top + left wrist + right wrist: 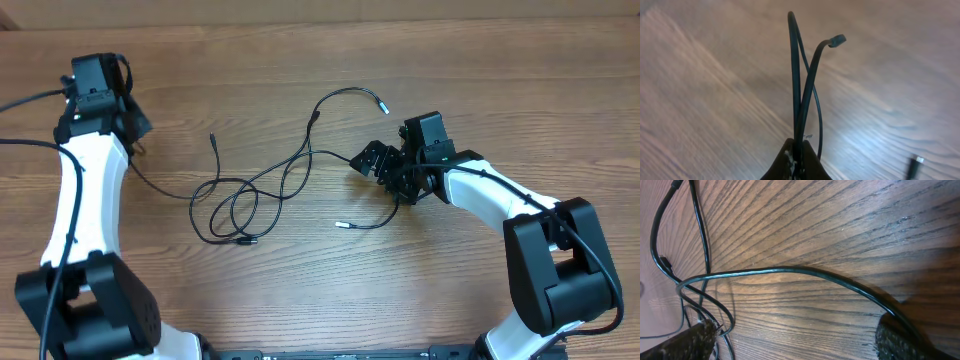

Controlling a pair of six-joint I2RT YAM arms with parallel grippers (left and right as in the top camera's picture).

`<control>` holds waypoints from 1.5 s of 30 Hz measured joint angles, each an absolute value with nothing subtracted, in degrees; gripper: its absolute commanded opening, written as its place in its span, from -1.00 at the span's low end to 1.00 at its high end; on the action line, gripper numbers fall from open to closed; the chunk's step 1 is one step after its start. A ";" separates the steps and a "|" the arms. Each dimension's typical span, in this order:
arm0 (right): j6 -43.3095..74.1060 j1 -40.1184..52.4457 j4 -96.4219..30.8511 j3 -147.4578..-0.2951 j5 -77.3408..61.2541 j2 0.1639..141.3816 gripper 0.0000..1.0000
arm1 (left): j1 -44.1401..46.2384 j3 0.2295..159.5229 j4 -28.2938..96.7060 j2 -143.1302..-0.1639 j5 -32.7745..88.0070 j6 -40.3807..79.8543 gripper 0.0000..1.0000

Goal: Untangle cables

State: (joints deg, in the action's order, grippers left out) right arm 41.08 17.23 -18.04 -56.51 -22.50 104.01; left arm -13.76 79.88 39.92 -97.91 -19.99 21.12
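Several thin black cables (245,195) lie in loose crossing loops on the wooden table (480,80), with small plug tips (383,105) at their ends. My left gripper (138,143) is at the far left, shut on a cable strand that trails right into the loops. In the left wrist view the pinched cable (796,75) rises from the left gripper (800,159) as a narrow loop with a plug end (837,41). My right gripper (372,168) stands wide open at the right end of the tangle. A strand (790,271) curves across in front of the right gripper (795,345), running by the right finger.
A loose plug end (340,226) lies in front of the right gripper, another (213,137) sits left of the loops, and one more (916,162) shows low right in the left wrist view. Thicker black arm wires (25,100) run off the left edge.
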 measured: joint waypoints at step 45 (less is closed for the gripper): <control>41.04 17.26 -17.98 -56.51 -22.48 104.01 1.00 | -27.68 79.99 34.54 -100.82 11.42 14.63 -0.04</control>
